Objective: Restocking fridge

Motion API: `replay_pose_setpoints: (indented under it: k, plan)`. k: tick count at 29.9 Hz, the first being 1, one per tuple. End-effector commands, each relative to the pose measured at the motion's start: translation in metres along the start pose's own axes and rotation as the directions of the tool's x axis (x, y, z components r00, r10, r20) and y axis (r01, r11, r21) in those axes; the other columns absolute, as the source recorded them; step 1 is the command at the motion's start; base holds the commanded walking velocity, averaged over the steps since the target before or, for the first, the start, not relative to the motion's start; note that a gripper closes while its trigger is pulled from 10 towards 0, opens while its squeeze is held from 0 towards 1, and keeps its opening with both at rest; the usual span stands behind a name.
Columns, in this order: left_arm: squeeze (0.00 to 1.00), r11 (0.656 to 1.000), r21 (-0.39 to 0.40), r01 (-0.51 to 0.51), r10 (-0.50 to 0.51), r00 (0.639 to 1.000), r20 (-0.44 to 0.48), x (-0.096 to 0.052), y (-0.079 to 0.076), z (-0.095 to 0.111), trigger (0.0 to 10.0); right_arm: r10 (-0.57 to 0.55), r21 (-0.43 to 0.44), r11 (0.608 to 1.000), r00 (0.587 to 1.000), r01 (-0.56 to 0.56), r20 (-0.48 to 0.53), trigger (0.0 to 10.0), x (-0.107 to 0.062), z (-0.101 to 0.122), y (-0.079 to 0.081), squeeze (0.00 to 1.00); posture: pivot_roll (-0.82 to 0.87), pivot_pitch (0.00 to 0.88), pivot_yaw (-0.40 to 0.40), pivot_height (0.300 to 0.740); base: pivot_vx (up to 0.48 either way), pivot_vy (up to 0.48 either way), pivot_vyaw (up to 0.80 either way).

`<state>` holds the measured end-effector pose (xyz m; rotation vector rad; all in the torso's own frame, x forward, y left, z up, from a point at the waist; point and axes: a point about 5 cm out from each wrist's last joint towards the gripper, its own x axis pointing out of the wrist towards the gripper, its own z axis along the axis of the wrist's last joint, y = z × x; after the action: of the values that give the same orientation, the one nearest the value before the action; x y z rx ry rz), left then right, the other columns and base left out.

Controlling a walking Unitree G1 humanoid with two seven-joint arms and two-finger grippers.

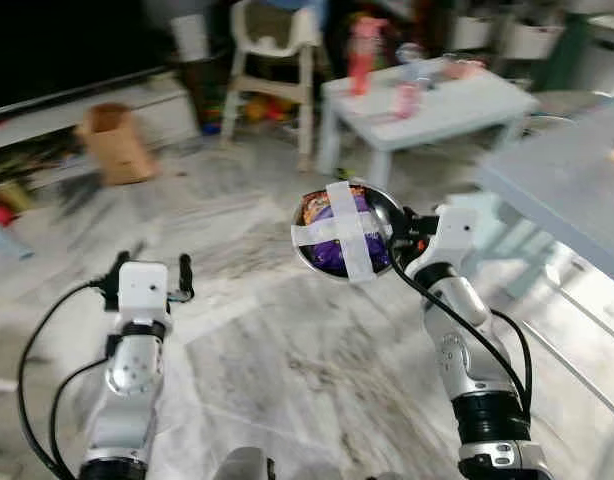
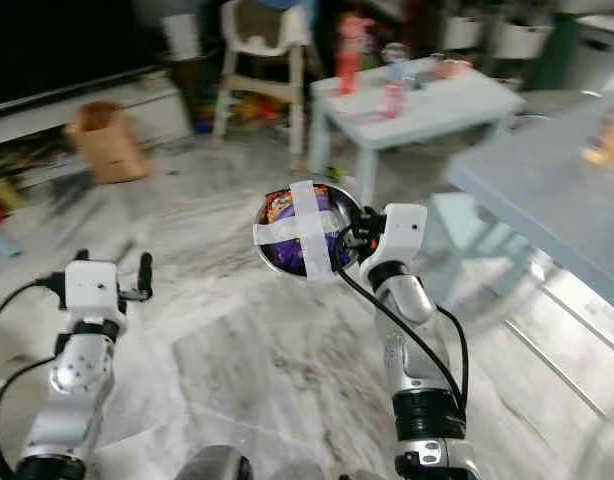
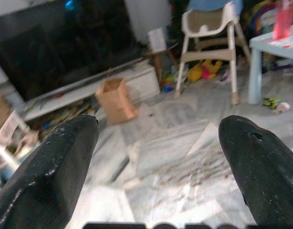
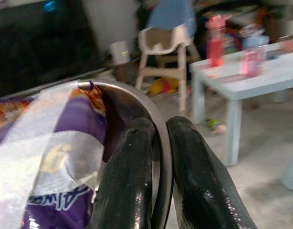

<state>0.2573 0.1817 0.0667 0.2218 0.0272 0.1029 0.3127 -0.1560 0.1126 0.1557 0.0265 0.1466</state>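
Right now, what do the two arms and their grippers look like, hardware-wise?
Both arms are silver metal with rounded jointed segments, dark collars near the base and a boxy white wrist block at the tip. Loose black cables loop along each arm. The left gripper and right gripper each have two long, glossy black fingers with rounded tips. No legible markings show.

The right gripper (image 2: pixel 355 238) pinches the rim of a metal bowl (image 2: pixel 309 230) — inside it a purple packet (image 2: pixel 287 245) sits under 2 crossed strips of white tape (image 2: pixel 305 222). The left gripper (image 2: pixel 115 270) hangs over marble floor (image 2: pixel 237 340), fingers apart. Behind stand a pale blue table (image 2: pixel 427 105), white highchair (image 2: pixel 262 50) and cardboard box (image 2: pixel 105 140).
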Motion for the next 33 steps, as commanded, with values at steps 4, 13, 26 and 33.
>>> replay_pose_setpoints:
  k: [4,13,26,33]
  plan:
    - [0.0,1.0,-0.008,0.025,-0.025,1.0,0.006,0.0,-0.007,0.003,10.0,-0.018,0.019,1.0,1.0,0.017,0.025,10.0,0.001,0.003,-0.004,0.0,0.1,0.0,0.011,0.74,0.0,0.0,0.79]
    - [0.0,0.999,-0.026,0.022,-0.022,1.0,-0.005,0.002,-0.008,-0.001,10.0,-0.02,0.025,0.999,1.0,0.02,0.009,10.0,-0.005,-0.005,-0.003,0.0,0.07,0.0,0.016,0.74,0.0,0.0,0.79]
    - [0.0,0.998,-0.049,0.038,-0.037,0.999,0.029,0.007,-0.015,0.009,10.0,-0.022,0.032,0.999,1.0,0.021,0.022,10.0,-0.002,-0.004,-0.001,0.0,0.06,0.0,0.028,0.74,0.0,0.0,0.79]
    - [0.0,0.997,-0.071,0.018,-0.015,0.999,0.035,0.0,-0.01,0.011,10.0,-0.045,0.02,0.999,0.999,0.045,0.002,10.0,-0.015,-0.011,-0.008,0.0,0.07,0.0,0.018,0.74,0.0,0.0,0.79]
